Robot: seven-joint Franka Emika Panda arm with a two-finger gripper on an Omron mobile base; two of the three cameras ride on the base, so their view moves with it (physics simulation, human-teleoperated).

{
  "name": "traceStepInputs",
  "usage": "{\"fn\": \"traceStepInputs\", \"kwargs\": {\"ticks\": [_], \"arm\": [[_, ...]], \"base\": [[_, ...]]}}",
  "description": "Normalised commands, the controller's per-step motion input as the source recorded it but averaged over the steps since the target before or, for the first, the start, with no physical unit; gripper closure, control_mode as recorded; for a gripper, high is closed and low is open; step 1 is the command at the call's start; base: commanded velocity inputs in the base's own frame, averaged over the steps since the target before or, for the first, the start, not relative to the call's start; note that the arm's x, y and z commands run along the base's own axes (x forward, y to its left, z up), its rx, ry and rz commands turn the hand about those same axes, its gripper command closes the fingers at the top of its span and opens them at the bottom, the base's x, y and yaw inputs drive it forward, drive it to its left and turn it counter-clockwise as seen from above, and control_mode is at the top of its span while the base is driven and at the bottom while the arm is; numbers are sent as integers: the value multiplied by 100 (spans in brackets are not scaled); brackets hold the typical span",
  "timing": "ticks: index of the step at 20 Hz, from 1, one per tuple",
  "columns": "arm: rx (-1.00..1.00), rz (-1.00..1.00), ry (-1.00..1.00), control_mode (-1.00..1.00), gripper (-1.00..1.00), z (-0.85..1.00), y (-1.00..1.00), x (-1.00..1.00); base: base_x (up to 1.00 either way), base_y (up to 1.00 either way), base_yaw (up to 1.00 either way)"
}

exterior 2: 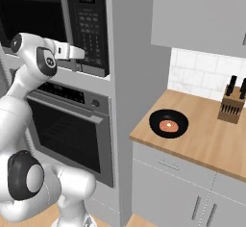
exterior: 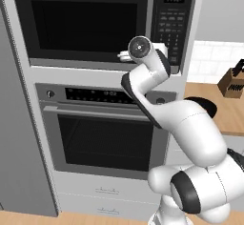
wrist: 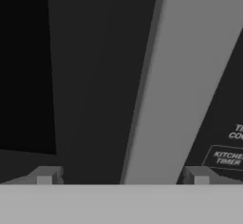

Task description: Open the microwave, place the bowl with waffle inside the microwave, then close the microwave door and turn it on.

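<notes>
The microwave [exterior: 95,24] is built in above the oven, and the microwave door [exterior: 86,26] is shut. My gripper [wrist: 122,175] is open right in front of the door, its fingertips [wrist: 45,175] standing on either side of the long grey vertical handle [wrist: 190,76] without closing on it. In the right base view the gripper [exterior 2: 79,54] reaches toward the lower end of the handle [exterior 2: 65,9], beside the keypad panel [exterior 2: 91,24]. The bowl with waffle [exterior 2: 168,123] sits on the wooden counter [exterior 2: 206,146] to the right, apart from the arm.
Below the microwave is a steel oven [exterior: 105,138] with a horizontal bar handle. A knife block [exterior 2: 231,105] stands at the back of the counter against the tiled wall. Grey cabinets hang above the counter and drawers sit under it.
</notes>
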Motion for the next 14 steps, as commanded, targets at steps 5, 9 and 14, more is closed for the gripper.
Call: {"fn": "traceStepInputs", "kwargs": {"ticks": [5, 9, 14], "arm": [[0, 6, -10, -100, 100, -33, 20, 79], [1, 11, -19, -100, 100, -21, 53, 50], [1, 11, -27, -100, 100, -24, 67, 14]], "base": [[0, 0, 0], [0, 0, 0], [0, 0, 0]]}}
